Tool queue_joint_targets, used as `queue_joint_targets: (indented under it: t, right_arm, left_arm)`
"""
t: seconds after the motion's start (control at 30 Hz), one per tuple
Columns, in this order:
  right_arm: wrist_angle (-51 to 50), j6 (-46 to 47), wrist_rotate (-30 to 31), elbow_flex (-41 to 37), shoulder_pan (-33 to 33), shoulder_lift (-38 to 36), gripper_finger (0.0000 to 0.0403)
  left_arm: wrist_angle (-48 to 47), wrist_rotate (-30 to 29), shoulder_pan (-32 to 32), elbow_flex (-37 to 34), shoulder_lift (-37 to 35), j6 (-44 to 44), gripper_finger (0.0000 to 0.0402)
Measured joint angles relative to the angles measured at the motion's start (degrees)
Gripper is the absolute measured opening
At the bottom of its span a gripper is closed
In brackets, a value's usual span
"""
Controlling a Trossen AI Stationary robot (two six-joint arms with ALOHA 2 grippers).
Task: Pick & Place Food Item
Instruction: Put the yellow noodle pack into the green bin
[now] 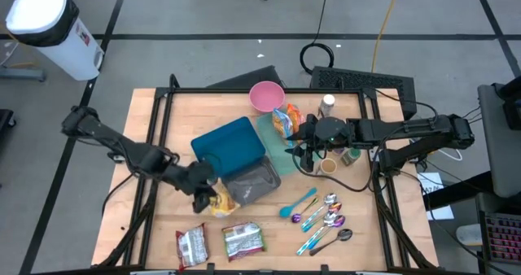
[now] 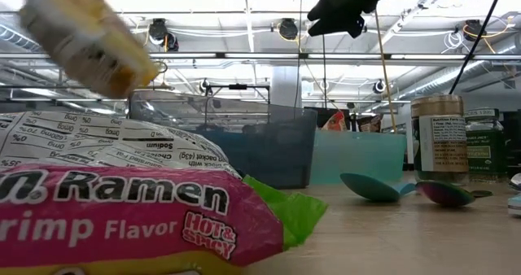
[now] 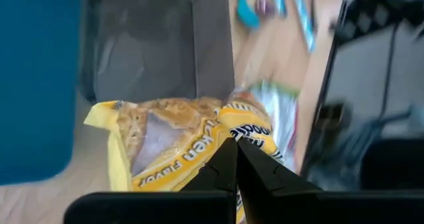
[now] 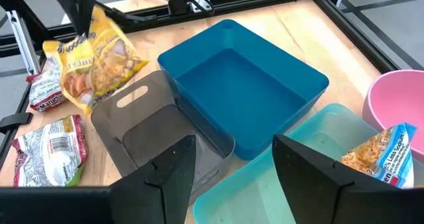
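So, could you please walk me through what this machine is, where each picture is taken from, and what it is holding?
It is a robot with two dark arms at a wooden table, each ending in a two-finger pincer. One picture looks straight down, one looks level from the tabletop, and one comes from each wrist. The left pincer is shut on a yellow ramen packet, lifted off the table beside the grey bin. The right pincer hangs open over the teal bin, which holds another packet. Also on the table are a blue bin, a pink bowl, two more ramen packets, coloured spoons and spice jars.
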Motion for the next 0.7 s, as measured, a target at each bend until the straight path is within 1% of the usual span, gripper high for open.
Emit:
queue_joint_targets:
  t: [0.1, 0.2, 0.4, 0.47, 0.57, 0.7]
  right_arm:
    - [1.1, -1.0, -0.1, 0.0, 0.6, 0.0, 0.0194]
    - [3.2, -2.9, 0.0, 0.0, 1.5, 0.0, 0.0194]
    - [6.8, -7.9, 0.0, 0.0, 4.2, 0.0, 0.0194]
    - [7.3, -10.3, 0.1, 0.0, 5.0, 0.0, 0.0194]
    - [8.2, -12.7, 0.1, 0.0, 5.8, 0.1, 0.0194]
    - [8.5, -15.3, 0.2, 0.0, 6.4, 0.1, 0.0194]
  left_arm:
    - [4.6, -2.0, 2.2, 0.0, -1.5, 0.4, 0.0004]
    - [13.0, -2.3, 4.6, 0.0, -1.9, 2.6, 0.0005]
    - [26.7, -2.4, 10.2, 0.1, -1.2, 13.0, 0.0003]
    - [29.1, -2.6, 12.3, 0.1, -0.9, 16.8, 0.0005]
    - [33.1, -4.5, 15.1, 0.1, -0.2, 21.6, 0.0003]
    - [33.8, -5.0, 17.9, 0.0, 0.9, 27.6, 0.0005]
